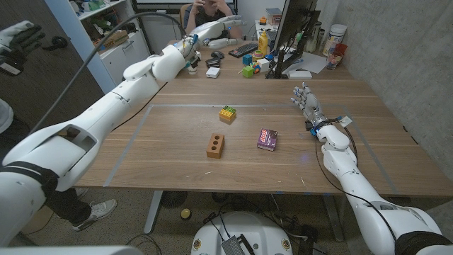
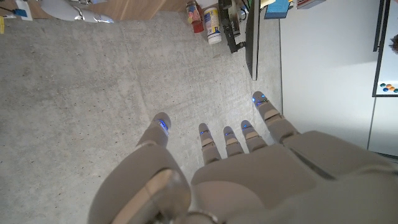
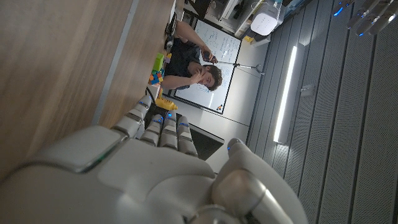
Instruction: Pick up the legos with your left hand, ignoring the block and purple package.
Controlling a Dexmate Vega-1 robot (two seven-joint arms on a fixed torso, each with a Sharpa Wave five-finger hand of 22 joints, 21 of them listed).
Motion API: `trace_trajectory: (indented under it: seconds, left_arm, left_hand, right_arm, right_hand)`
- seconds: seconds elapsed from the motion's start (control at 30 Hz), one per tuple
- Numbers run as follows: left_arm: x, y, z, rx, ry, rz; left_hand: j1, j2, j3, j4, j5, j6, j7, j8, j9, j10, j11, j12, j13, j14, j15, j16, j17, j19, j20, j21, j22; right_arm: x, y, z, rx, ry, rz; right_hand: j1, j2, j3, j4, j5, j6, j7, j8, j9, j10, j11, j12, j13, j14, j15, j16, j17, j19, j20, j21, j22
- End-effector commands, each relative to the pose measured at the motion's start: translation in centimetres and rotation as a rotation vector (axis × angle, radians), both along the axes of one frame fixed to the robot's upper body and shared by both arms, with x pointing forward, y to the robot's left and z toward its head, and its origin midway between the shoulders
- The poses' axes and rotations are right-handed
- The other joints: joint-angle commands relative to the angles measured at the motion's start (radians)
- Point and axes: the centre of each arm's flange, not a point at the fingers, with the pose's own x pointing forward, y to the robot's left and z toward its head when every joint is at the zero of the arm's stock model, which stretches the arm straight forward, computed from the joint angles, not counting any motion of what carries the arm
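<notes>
The legos (image 1: 227,113), a small green and yellow stack, sit near the middle of the wooden table (image 1: 177,163). In front of them lie a brown block (image 1: 215,145) and a purple package (image 1: 267,139). My left arm stretches high and far over the table's back edge, well beyond the legos. Its left hand (image 1: 225,27) is raised there; in the left wrist view this left hand (image 2: 249,162) has its fingers spread and holds nothing, facing a concrete wall. My right hand (image 1: 306,99) stands at the table's right side with fingers apart, empty, also seen as the right hand (image 3: 155,162).
A person (image 1: 209,8) sits behind the table, also visible as the person (image 3: 196,65). A monitor (image 1: 294,32), keyboard (image 1: 243,49), bottles (image 1: 335,39) and small coloured toys (image 1: 249,67) crowd the far edge. Pale tape lines (image 1: 141,127) frame the working area.
</notes>
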Motion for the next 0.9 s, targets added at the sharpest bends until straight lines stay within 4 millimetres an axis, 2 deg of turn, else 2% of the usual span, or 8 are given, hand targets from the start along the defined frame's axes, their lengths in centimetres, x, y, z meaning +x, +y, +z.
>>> trace_trajectory:
  seconds: [0.03,0.33,0.9]
  left_arm:
    - [0.2,-0.9,0.2,0.104,0.034,0.031]
    - [0.9,-0.7,-0.5,0.166,0.052,0.104]
    - [2.8,-0.4,-2.0,0.276,0.16,0.203]
  left_hand:
    - [0.01,-0.021,-0.019,-0.004,0.014,-0.016,-0.004,-0.002,0.004,-0.019,-0.013,0.0,0.005,-0.017,-0.034,0.007,0.003,-0.025,0.008,-0.018,0.004]
    - [0.023,-0.032,-0.031,-0.007,0.023,-0.025,-0.004,0.0,0.004,-0.035,-0.017,-0.002,0.005,-0.041,-0.024,0.004,0.002,-0.051,0.018,-0.034,0.003]
    - [0.044,-0.043,-0.046,-0.01,0.038,-0.043,-0.004,-0.001,0.005,-0.06,0.004,-0.003,0.005,-0.056,-0.002,0.007,0.003,-0.057,0.028,-0.04,0.003]
  right_arm:
    - [-0.2,-0.2,0.0,0.007,-0.009,-0.007]
    - [-0.3,0.0,0.2,0.007,-0.016,-0.008]
    - [-0.4,-0.1,0.3,0.01,-0.026,-0.019]
  right_hand:
    - [-0.001,-0.008,-0.001,0.0,0.008,0.005,-0.001,0.002,0.003,0.011,0.0,0.007,0.005,0.005,0.007,0.003,0.002,0.008,-0.002,0.008,0.002]
    - [-0.002,-0.009,-0.003,0.0,0.009,0.005,-0.002,0.001,0.003,0.01,-0.001,0.007,0.005,0.006,0.009,0.003,0.002,0.008,-0.002,0.008,0.002]
    - [-0.005,-0.011,-0.007,0.0,0.011,0.004,-0.002,0.001,0.003,0.011,-0.001,0.006,0.005,0.008,0.012,0.003,0.002,0.01,-0.001,0.009,0.002]
